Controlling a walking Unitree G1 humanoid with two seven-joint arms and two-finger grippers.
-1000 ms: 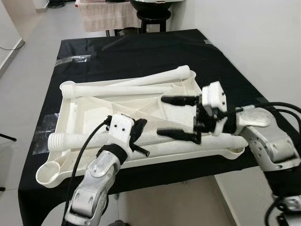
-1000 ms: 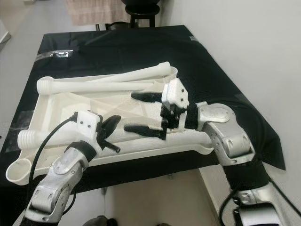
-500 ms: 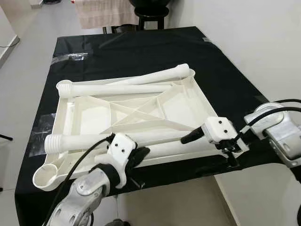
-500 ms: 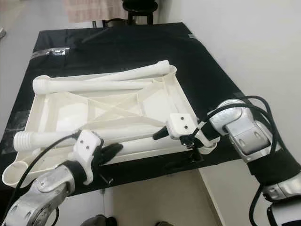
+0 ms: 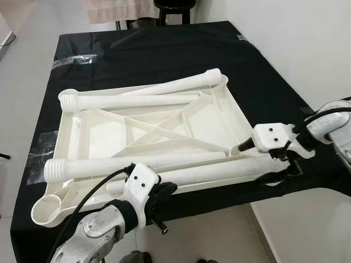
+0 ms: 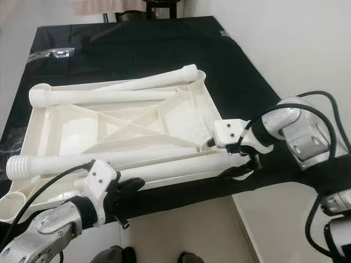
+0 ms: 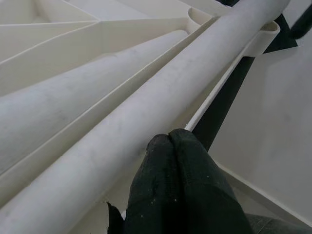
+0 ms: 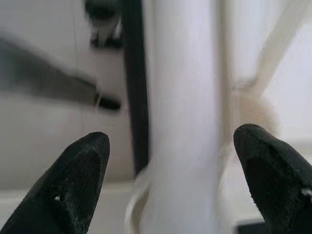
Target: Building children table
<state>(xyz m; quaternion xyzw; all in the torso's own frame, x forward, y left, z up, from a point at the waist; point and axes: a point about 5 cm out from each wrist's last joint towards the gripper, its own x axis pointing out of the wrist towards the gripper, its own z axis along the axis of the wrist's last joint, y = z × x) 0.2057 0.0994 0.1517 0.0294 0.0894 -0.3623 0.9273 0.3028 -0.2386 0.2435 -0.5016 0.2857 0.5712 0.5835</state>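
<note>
The white plastic table top (image 5: pixel 159 129) lies upside down on the black-covered table (image 5: pixel 164 60), ribs facing up, so its corner sockets are reachable; four white legs rest loose on it. Two legs (image 5: pixel 137 98) lie along the far edge, another leg (image 5: pixel 131 164) lies along the near side, and the nearest leg (image 5: pixel 208 174) sits on the rim closest to the robot.

The right gripper (image 8: pixel 170 161) is spread wide around that nearest leg at its right end — a finger either side, not yet closed on it; judging by this, it is lining up a grasp. The left gripper (image 7: pixel 173 146) has its fingers pressed together with nothing between them, tips just beside the same leg near the front rim, perhaps to steady it; no leg stands in a socket yet.
</note>
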